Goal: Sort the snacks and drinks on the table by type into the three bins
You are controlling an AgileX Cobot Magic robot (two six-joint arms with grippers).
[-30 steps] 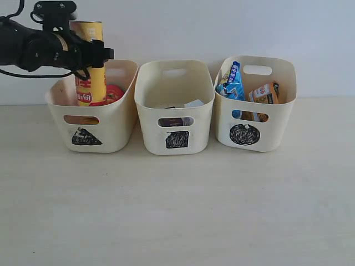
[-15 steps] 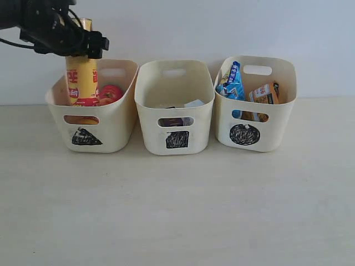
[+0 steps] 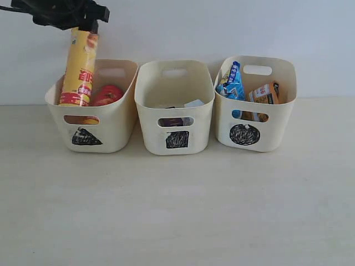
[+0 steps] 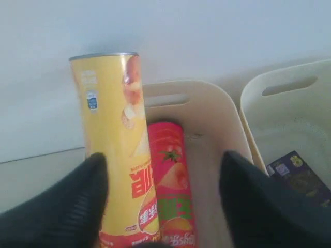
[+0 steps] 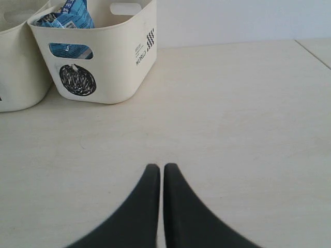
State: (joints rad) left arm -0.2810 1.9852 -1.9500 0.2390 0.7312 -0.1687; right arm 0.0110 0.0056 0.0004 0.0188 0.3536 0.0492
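The yellow-orange chip tube (image 3: 79, 69) stands tilted in the triangle bin (image 3: 113, 130), beside the magenta tube (image 3: 106, 94). My left gripper (image 3: 91, 16) is at the yellow tube's top, open and holding nothing. In the left wrist view its fingers (image 4: 77, 206) are spread wide over the yellow tube (image 4: 116, 150) and the magenta tube (image 4: 170, 181). The square bin (image 3: 150, 111) holds the dark purple carton (image 4: 300, 175) and a white carton (image 3: 195, 103). The circle bin (image 3: 277, 122) holds the blue bag (image 3: 233, 83) and the orange carton (image 3: 265, 94). My right gripper (image 5: 161, 168) is shut, low over the table (image 5: 232, 119).
The three bins stand in a row against a white wall at the back of the table (image 3: 177, 210). The right wrist view shows the circle bin (image 5: 119, 62) off to one side of the right gripper and a table edge (image 5: 313, 51) far off.
The left gripper let go of the yellow tube and rose up and back. The tube sank into the triangle bin and now leans there on its own.
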